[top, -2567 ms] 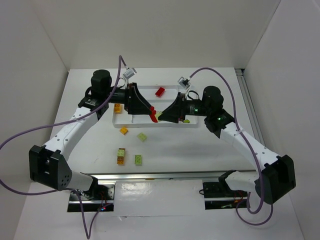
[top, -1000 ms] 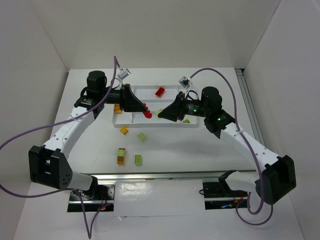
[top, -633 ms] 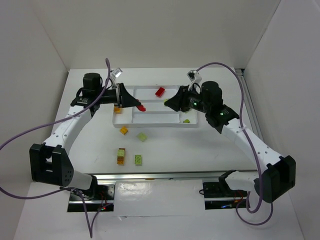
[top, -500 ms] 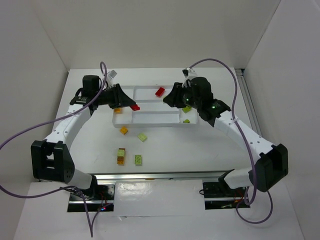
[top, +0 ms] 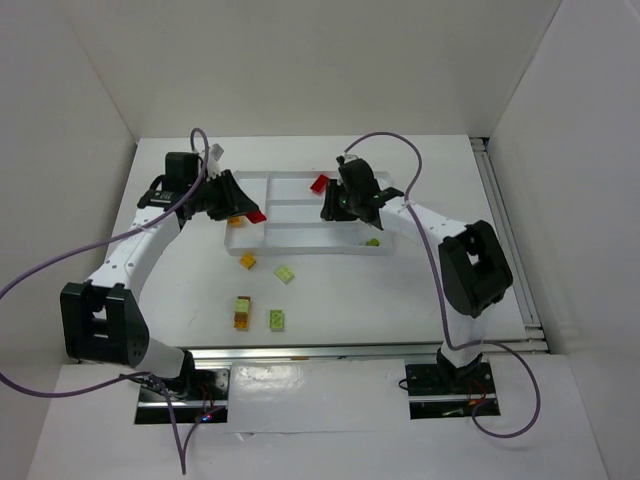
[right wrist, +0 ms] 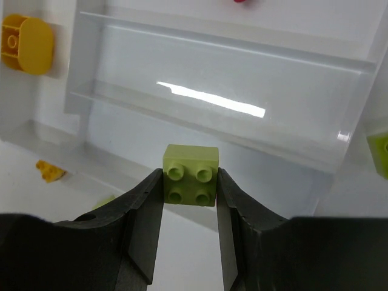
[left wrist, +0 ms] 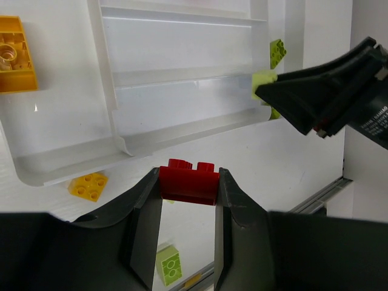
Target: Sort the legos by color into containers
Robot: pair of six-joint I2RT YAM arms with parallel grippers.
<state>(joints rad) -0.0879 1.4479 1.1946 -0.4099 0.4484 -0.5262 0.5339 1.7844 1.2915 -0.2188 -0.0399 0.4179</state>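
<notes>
Red brick (left wrist: 188, 183) is gripped by left tool (top: 252, 214); light green brick (right wrist: 190, 175) is gripped by right tool (right wrist: 190, 185); both are held near white tray (top: 300, 233).

Left and right jaws hang over the tray (top: 300, 237), its long slots open between them.

We are looking at bright, evenly lit views. Soft light is falling from above, and the arms are casting only faint, diffuse shadows on the white table (top: 380, 290). A streak of glare is shining on the tray (right wrist: 212, 100) floor in the right wrist view. The red brick (left wrist: 188, 182) and green brick (right wrist: 190, 176) are showing sharp, while the dark fingers (left wrist: 145, 230) nearest the lens are losing detail toward the bottom edge. The overhead view is coming out softer.
</notes>
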